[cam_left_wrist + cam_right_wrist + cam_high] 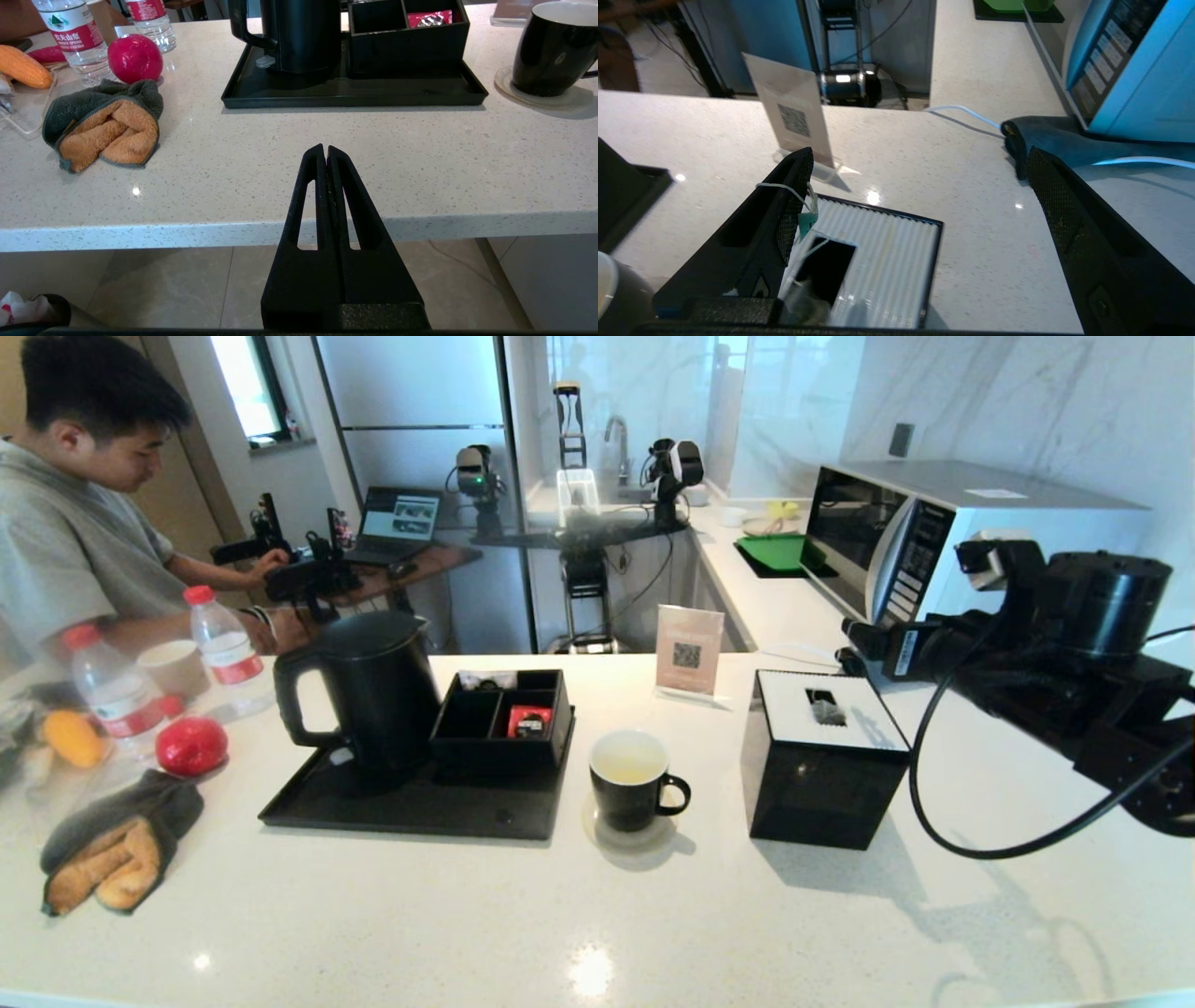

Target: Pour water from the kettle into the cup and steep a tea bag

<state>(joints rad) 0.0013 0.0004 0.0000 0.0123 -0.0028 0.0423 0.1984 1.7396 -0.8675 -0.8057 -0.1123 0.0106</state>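
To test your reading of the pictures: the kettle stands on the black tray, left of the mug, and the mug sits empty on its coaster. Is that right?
Not quite. The head view shows the mug holds pale yellowish liquid. The kettle does stand on the black tray, left of the mug, which sits on its coaster.

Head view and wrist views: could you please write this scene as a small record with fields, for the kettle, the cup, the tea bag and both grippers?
kettle: upright on the black tray, lid on
cup: on a coaster, right of the tray
water: pale yellowish, inside the cup
tea bag: string and green tag hang from one finger of the right gripper; pouch blurred below
right gripper: open, above the slotted lid of the black box
left gripper: shut, parked at the counter's front edge
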